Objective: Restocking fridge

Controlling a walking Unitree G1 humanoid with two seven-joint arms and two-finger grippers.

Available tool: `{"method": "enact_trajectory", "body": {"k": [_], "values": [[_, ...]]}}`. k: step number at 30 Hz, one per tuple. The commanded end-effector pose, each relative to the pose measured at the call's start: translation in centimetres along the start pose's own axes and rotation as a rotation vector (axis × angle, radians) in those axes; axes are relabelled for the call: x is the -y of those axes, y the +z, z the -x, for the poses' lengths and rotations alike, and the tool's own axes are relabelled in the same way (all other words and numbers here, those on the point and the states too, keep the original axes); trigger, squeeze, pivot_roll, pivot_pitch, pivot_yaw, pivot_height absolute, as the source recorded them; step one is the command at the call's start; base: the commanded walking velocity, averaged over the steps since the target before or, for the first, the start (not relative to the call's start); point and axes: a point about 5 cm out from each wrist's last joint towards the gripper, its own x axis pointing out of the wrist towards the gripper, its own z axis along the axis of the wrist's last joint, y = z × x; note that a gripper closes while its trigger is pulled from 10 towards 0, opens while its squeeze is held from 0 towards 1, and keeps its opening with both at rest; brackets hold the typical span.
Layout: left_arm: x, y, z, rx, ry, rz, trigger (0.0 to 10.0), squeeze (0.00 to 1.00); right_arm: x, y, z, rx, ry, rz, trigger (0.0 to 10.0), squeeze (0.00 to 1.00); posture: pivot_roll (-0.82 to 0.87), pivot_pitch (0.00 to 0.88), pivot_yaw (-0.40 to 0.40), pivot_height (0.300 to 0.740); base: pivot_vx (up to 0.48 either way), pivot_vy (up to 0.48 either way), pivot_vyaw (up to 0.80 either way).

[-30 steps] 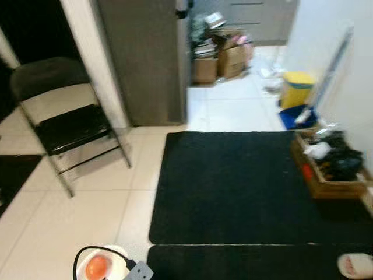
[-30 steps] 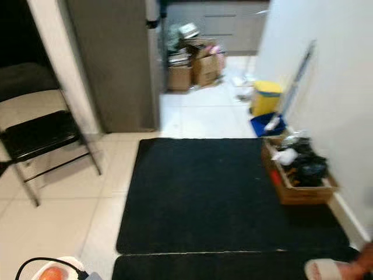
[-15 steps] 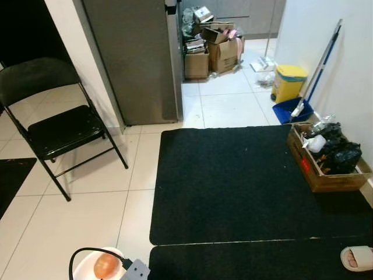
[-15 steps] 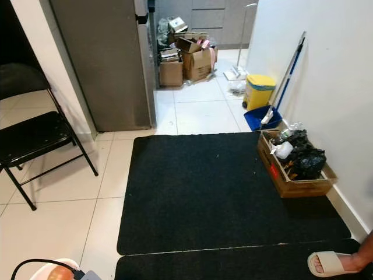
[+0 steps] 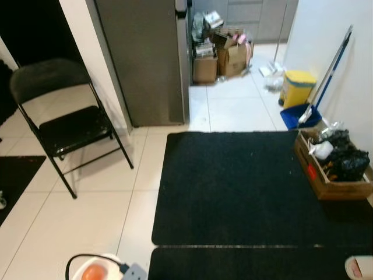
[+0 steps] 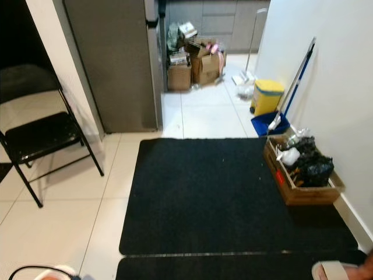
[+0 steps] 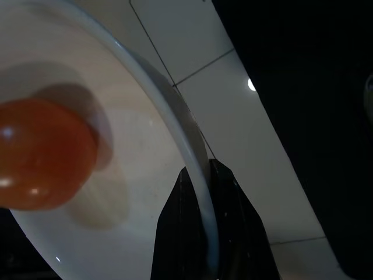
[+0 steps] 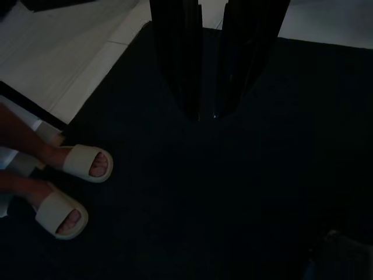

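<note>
One white plate (image 7: 145,175) carries a single orange fruit (image 7: 44,154), and the left gripper (image 7: 201,192) pinches the plate's rim between its two black fingers; in the head views the plate sits at the near left edge of the scene, low over the pale tiles. The right gripper (image 8: 210,111) hangs idle over the black mat (image 5: 233,186), its fingers drawn close together with nothing between them, near a person's sandalled feet (image 8: 76,186). Far ahead stands the grey fridge (image 5: 148,58), door closed. A wooden crate (image 5: 332,169) full of dark bags and a white item sits by the right wall. Beyond it are a yellow bin (image 5: 297,87) and a leaning mop (image 5: 326,76). Cardboard boxes (image 5: 221,55) pile up past the fridge. A black folding chair (image 5: 64,116) stands at the left.
</note>
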Motion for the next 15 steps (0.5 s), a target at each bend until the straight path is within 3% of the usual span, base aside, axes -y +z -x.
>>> {"method": "enact_trajectory", "body": {"k": [1, 15], "values": [[-0.08, -0.51, 0.07, -0.014, 0.003, 0.005, 10.0, 0.0, -0.04, 0.83, -0.08, 0.023, 0.001, 0.005, 10.0, 0.0, -0.02, 0.0, 0.004, 0.74, 0.304, 0.0, 0.0], [0.05, -0.59, 0.09, -0.014, -0.001, 0.013, 10.0, 0.0, -0.17, 0.85, -0.08, 0.024, 0.001, 0.014, 10.0, 0.0, -0.01, 0.0, 0.005, 0.74, 0.325, 0.0, 0.0]]}}
